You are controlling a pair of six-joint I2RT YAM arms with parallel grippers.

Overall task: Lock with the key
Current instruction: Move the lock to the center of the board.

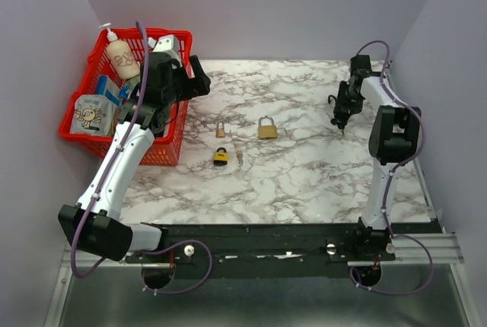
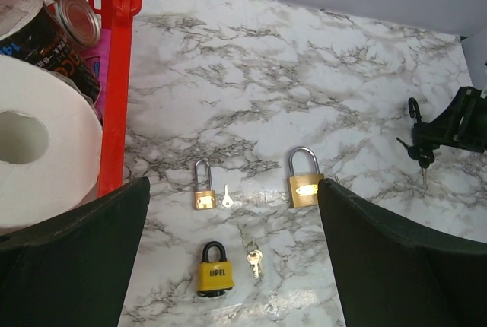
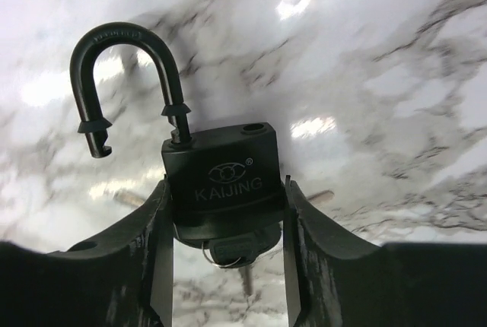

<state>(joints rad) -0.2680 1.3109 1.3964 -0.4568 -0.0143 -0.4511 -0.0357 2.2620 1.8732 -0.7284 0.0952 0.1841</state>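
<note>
The right end effector (image 3: pixel 226 190) pinches the black padlock (image 3: pixel 219 167) by its body at the bench's (image 1: pixel 304 175) 2 o'clock. The shackle is swung open and a key (image 3: pixel 232 249) sits at its underside. The left end effector (image 2: pixel 233 186), fingers spread, hovers at 10 o'clock beside the red basket (image 1: pixel 163 152).

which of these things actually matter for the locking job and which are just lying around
In the job:
- black padlock, shackle open, gripped in the right pincer
- key in its underside

Lying about:
- small brass padlock
- large brass padlock
- yellow padlock
- loose keys on the table
- red basket with toilet roll and can
</note>
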